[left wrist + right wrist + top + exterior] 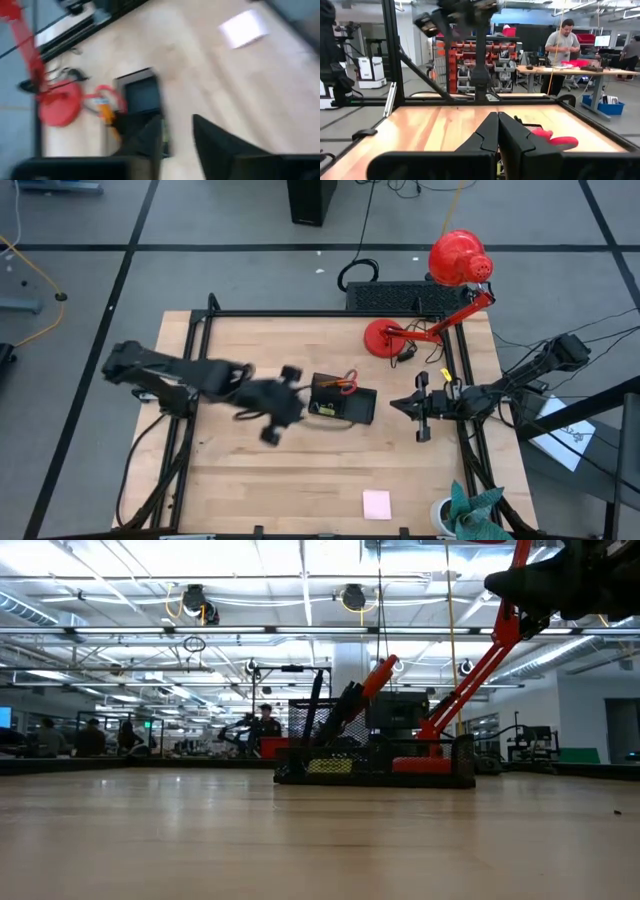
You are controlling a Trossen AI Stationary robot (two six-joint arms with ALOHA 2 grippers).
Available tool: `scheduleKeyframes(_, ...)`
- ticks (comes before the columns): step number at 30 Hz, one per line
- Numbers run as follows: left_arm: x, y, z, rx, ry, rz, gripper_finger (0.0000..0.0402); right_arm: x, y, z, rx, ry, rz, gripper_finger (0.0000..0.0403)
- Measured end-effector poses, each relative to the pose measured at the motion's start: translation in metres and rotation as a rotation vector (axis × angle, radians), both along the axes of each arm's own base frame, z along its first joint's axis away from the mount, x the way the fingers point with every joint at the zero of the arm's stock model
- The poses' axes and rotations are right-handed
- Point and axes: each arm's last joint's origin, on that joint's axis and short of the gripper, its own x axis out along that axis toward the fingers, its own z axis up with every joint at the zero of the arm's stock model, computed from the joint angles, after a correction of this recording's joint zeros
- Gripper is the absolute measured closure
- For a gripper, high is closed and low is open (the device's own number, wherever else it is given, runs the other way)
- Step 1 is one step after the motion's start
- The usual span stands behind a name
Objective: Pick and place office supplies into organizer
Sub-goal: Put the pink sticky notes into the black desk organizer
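While hanging above the counter (250,470) just left of the organizer (343,402), left claw (278,407) showing fingers (220,145) spread with a clear gap, pinching nothing. Appearing streaked with motion in the high view, wrist angled toward the organizer's left end. Sitting near mid-counter, the black organizer holding red-handled scissors (346,386) in its rear part, handles pointing toward the lamp side, plus a small yellow-green piece (321,409) at its front left. Standing up out of the taller section in the low view, red scissor handles and dark items leaning rightward. Lying alone near the front edge of the counter, well apart from the organizer, a pale pink sticky-note pad (377,504). Waiting to the right of the organizer with a strip of bare wood between, right claw (422,407) pointing leftward, fingers (492,132) pressed together and gripping nothing. Resting behind and to the right of the organizer, the round base of the red desk lamp (384,337), its arm rising toward the far right corner. Standing at a workbench in the room beyond, a person (564,47).
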Motion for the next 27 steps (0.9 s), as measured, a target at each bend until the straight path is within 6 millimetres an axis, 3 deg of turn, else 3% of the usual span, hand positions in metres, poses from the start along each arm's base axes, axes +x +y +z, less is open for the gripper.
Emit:
scheduleKeyframes(5,-0.043,-0.023,-0.013,-0.087,-0.048,-0.026,0.0390,0.000,0.000,-0.003,0.025,0.023,0.006,0.0403)
scheduleKeyframes(11,-0.074,-0.023,-0.058,-0.276,-0.366,-0.042,0.0387,0.000,0.000,-0.003,0.039,0.028,0.007,0.0403)
scheduleKeyframes(15,-0.084,-0.021,-0.111,-0.463,-0.568,-0.119,0.0397,0.000,0.000,-0.004,0.037,0.036,0.008,0.0403)
scheduleKeyframes(20,-0.108,-0.013,-0.176,-0.520,-0.695,-0.119,0.0393,0.001,0.000,-0.005,-0.036,0.053,0.002,0.0403)
scheduleKeyframes(27,-0.124,-0.002,-0.209,-0.490,-0.741,-0.004,0.0383,0.002,0.001,-0.004,-0.169,0.073,-0.011,0.0394)
